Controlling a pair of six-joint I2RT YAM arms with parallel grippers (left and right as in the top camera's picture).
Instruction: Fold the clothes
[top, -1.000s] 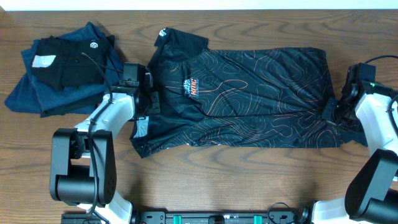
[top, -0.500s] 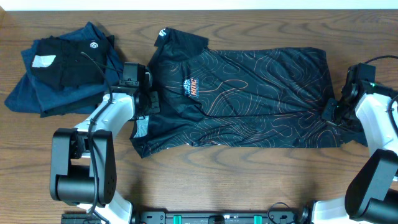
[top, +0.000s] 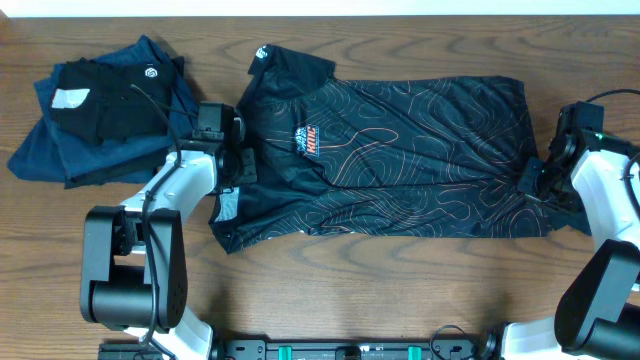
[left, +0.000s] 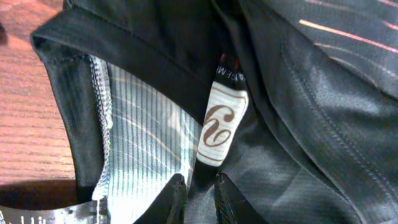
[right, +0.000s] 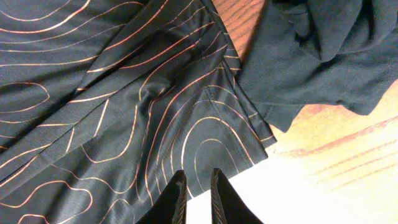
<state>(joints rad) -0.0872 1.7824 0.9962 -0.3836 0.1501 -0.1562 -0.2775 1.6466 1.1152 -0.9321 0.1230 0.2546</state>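
The black T-shirt with thin orange contour lines lies spread lengthwise across the table, its collar to the left and its hem to the right. My left gripper sits at the collar. In the left wrist view its jaws are nearly together with a small open gap between them, just below the white neck label. My right gripper is at the hem's lower right corner. In the right wrist view its narrow jaws hover above the hem edge of the patterned cloth.
A pile of folded dark blue and black garments lies at the back left. Bare wooden table runs along the front. A rumpled plain black fold of cloth lies beside the hem in the right wrist view.
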